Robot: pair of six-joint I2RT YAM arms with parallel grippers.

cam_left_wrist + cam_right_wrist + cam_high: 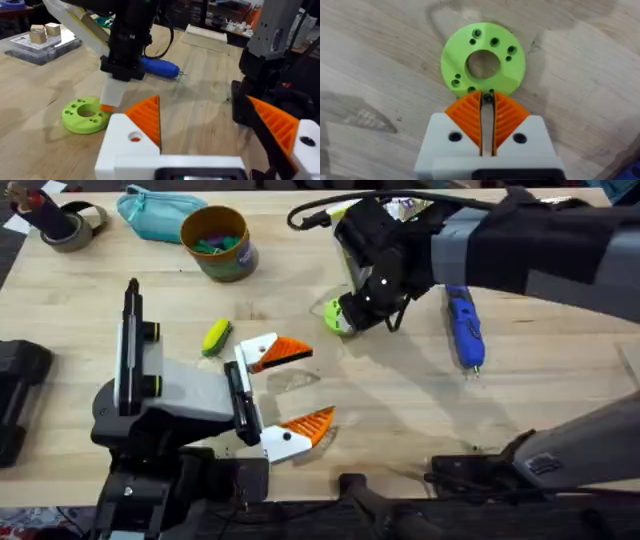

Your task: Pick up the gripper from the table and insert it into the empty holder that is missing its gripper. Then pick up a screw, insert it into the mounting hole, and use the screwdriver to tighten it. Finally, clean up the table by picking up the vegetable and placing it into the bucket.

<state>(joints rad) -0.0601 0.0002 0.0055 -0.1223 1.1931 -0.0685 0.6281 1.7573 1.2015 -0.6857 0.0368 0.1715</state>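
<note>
two grippers, one table, entries as follows.

right gripper [487, 100]: white fingers with orange ribbed pads, drawn nearly together with a thin gap; a small dark item, likely a screw, sits pinched at the tips. it hangs directly over the rim of the lime-green disc [483, 59], at one of the small holes, which reads as lining the screw up with a mounting hole.

left gripper [290, 392]: fingers spread wide, holding nothing. it rests low over the near table, pointed toward the disc, probably parked to keep clear of the working arm.

screwdriver [463, 327]: blue, pen-shaped, lying flat on the wood just beyond the right arm, within easy reach for the tightening step, not yet picked up.

vegetable [215, 337]: yellow with green edging, lying on the table beside the left arm, near its upper finger.

bucket [217, 242]: mustard-orange tub, upright at the far side, some coloured bits inside, beside a teal pouch [158, 211]. vegetable not yet in it; cleanup judged outstanding.
</note>
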